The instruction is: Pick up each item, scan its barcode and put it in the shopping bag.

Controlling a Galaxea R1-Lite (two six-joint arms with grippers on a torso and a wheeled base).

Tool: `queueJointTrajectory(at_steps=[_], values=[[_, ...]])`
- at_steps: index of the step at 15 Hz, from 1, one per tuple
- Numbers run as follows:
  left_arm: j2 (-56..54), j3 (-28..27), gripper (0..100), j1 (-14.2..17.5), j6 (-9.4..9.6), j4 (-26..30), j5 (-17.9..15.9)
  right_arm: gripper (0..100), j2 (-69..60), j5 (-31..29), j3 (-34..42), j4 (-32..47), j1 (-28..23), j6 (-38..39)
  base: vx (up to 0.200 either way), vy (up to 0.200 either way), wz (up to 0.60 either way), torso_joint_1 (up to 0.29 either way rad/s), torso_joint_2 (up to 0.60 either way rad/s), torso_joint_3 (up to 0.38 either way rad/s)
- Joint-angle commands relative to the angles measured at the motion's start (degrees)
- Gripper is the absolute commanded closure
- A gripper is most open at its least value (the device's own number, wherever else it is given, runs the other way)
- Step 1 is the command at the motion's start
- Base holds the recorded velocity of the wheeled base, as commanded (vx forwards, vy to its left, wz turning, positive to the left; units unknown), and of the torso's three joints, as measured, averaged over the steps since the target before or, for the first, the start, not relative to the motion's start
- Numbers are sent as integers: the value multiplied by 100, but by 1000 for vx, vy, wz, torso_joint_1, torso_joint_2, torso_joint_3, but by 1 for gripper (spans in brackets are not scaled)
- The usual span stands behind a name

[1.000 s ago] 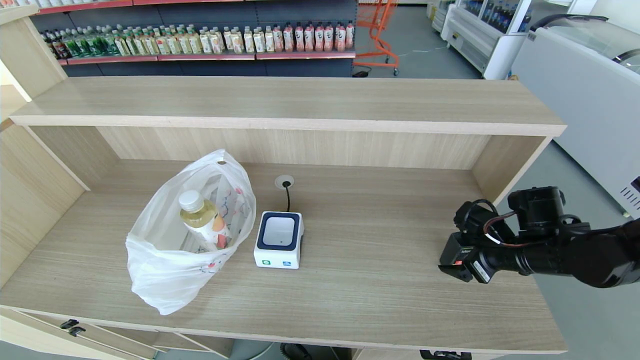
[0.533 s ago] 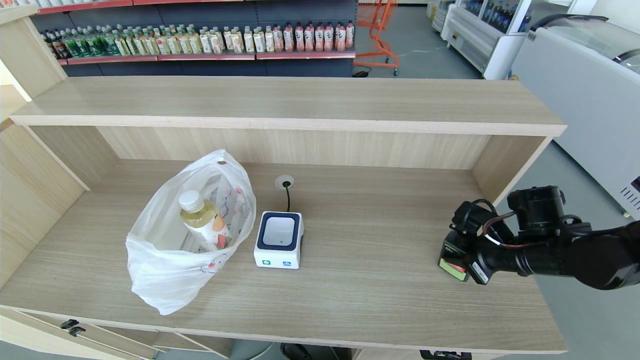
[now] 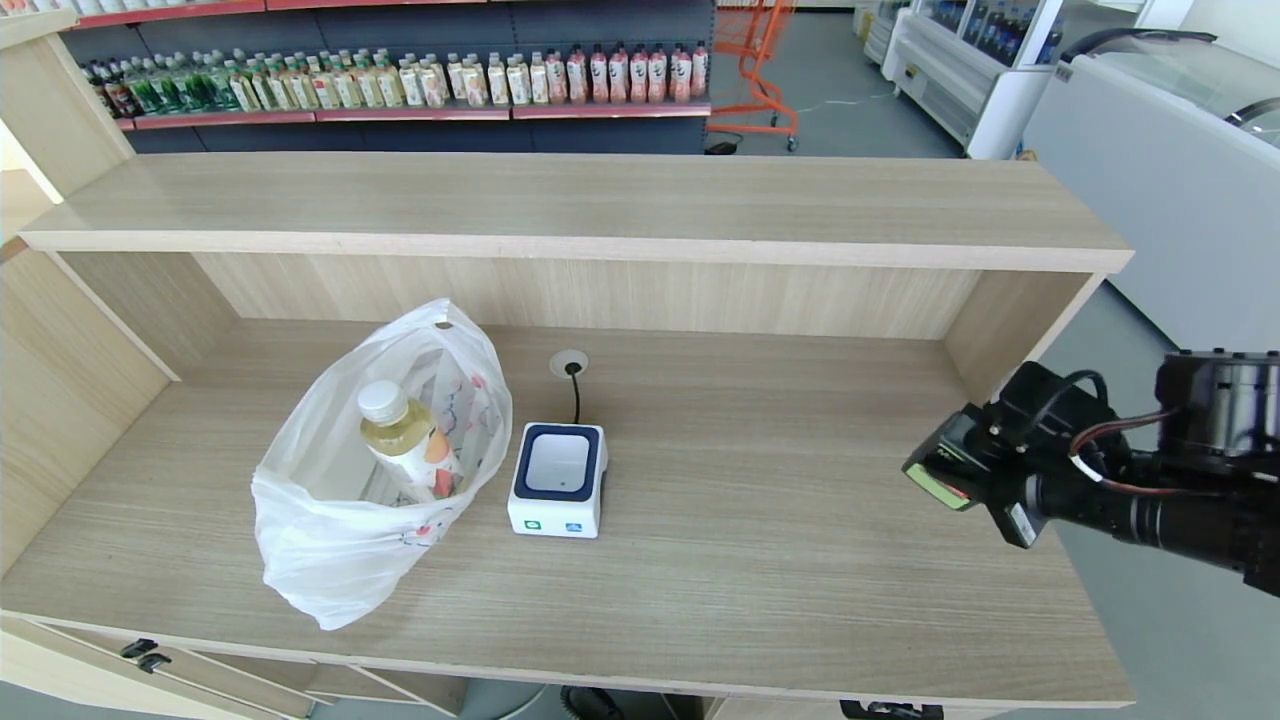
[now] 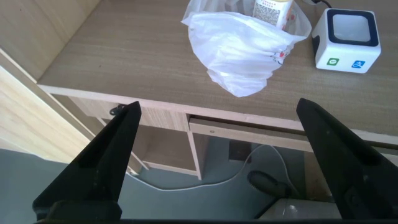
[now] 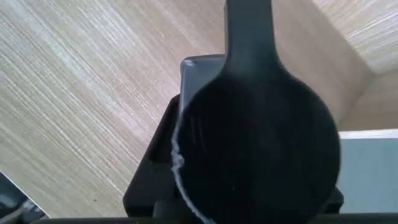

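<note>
- The right tool [image 3: 978, 468] hangs over the right end of the tabletop [image 3: 780, 540]. It is partly closed and clamped on an item.
- The left tool [image 4: 217, 107] is spread wide apart with nothing in it, parked above the tabletop's front edge. The shopping bag [image 3: 330, 540] sits up ahead of it, just past that edge.
- The bottle [image 3: 405, 440] stands inside the bag, cap up. We judge that item done, and the step in hand is the right arm's lifting of the next one to scan it.
- The scanner [image 3: 557, 478] sits well apart from the right tool, over toward the bag, with its window facing up. The bag is touching it or just beside it; we cannot tell which.
- To do this well, we want the right tool to steer clear of the wooden side wall [image 3: 1010, 330] just beyond it, because the wrist is bulky there.
- Any next item should come over the scanner window with its barcode turned down, held level and paused, not swept through.
- Then it goes into the bag mouth beside the bottle, from above. The film looks thin and floppy, and a low approach would likely drag it shut or tip the bottle.
- The left tool is free and is the one nearer the bag, so it could pinch the rim to hold the mouth wide.
</note>
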Motion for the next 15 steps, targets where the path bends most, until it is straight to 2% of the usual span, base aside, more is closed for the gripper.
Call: queueJointTrajectory(at_steps=[1,3,6,7,8,10,13,15], values=[[6,0,0,1,0,1,3,100,-960,443,515,-333,-316,-1596,0,0,0,0,0,0],[6,0,0,1,0,1,3,100,-907,1858,506,-342,-299,-3011,0,0,0,0,0,0],[6,0,0,1,0,1,3,100,-881,2992,489,-289,-193,-5894,0,0,0,0,0,0],[6,0,0,1,0,1,3,100,-723,3607,471,-227,106,-7142,0,0,0,0,0,0],[6,0,0,1,0,1,3,100,-688,3871,471,-175,308,-7590,0,0,0,0,0,0],[6,0,0,1,0,1,3,100,-556,4002,454,80,809,-8829,0,0,0,0,0,0],[6,0,0,1,0,1,3,100,-450,4284,392,63,1310,-9761,0,0,0,0,0,0],[6,0,0,1,0,1,3,100,-275,4600,427,115,1398,-10587,0,0,0,0,0,0]])
